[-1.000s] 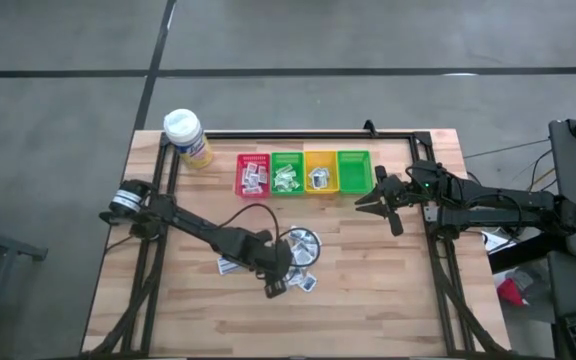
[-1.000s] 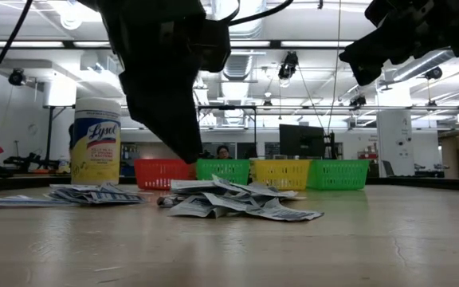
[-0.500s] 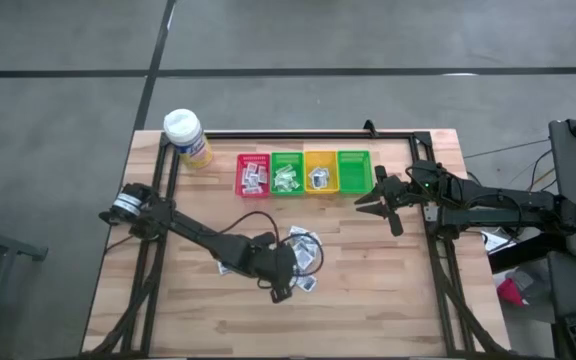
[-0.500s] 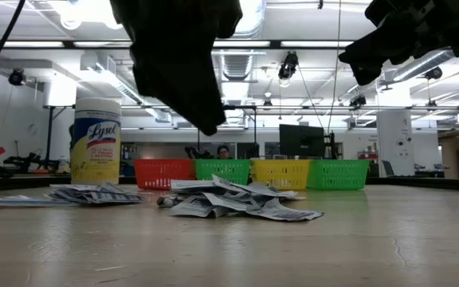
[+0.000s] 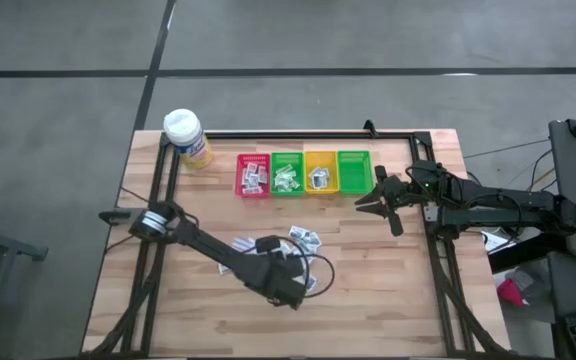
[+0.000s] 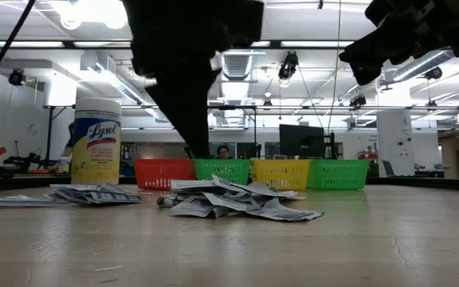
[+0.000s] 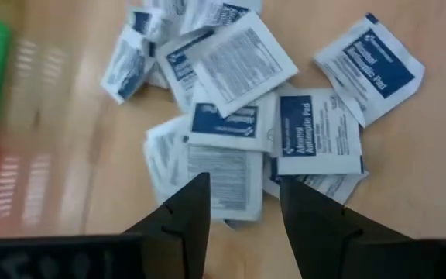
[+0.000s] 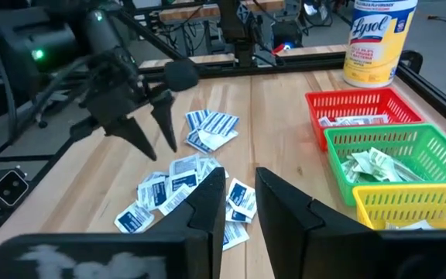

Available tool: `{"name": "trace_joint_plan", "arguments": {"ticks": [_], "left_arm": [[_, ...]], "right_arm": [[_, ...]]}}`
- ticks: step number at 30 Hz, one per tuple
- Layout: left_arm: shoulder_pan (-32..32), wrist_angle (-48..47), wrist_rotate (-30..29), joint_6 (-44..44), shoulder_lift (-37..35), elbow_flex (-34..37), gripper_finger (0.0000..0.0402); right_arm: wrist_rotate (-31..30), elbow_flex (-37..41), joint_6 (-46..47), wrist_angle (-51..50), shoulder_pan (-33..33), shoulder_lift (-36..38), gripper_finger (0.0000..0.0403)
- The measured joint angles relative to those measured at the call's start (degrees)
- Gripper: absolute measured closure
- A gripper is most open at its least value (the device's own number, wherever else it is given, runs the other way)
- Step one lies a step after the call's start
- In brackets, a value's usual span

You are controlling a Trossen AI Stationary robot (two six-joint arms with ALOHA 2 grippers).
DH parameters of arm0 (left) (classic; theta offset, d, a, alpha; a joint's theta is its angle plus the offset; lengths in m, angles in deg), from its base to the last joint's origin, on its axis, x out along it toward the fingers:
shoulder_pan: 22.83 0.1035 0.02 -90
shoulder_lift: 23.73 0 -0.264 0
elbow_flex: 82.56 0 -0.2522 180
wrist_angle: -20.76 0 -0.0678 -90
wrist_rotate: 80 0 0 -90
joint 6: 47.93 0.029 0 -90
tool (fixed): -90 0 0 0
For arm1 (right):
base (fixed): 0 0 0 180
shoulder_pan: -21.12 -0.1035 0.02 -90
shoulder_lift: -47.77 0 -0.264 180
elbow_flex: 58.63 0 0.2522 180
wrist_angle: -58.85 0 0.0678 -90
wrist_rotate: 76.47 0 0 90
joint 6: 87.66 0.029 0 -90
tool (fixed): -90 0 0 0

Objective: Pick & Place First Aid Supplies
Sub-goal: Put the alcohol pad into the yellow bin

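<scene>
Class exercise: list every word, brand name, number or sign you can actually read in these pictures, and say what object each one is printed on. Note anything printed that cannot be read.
"Lysol": on the yellow bottle, readable in the low view and again in the right wrist view.
Blue-banded sachets in the left wrist view: heading "Alcohol Antiseptic Pad" readable, fine print too blurred to read.
Packets in the bins: too small to read.
No numbers or signs are readable.

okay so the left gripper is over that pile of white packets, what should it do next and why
Probably lower the left gripper straight down onto the pile of small white blue-printed sachets: its fingers are open and empty, hanging above the pile's edge, with a sachet lying between them.
</scene>
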Motion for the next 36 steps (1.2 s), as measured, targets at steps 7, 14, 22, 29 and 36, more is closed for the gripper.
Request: {"name": "trace_joint_plan", "arguments": {"ticks": [7,14,22,29,36], "left_arm": [[-0.5,2.0,0.7,0.7,2.3,-0.3,0.0251],[-1.0,2.2,-0.4,0.7,2.8,-0.2,0.0252],[-1.4,1.6,-1.0,-4.2,5.4,-0.2,0.0253],[-1.9,1.4,-1.4,-11.3,5.2,-0.2,0.0253],[-2.3,-2.2,-2.6,-14.6,5.2,-1.1,0.0253]], "right_arm": [[0.0,0.0,0.0,0.0,0.0,0.0,0.032],[0.0,0.0,0.0,0.0,0.0,0.0,0.0312],[0.0,0.0,-0.3,-0.1,0.0,0.0,0.0321],[0.0,0.0,0.2,-0.1,0.0,0.0,0.0334],[0.1,0.0,0.2,-0.2,0.0,0.0,0.0327]]}}
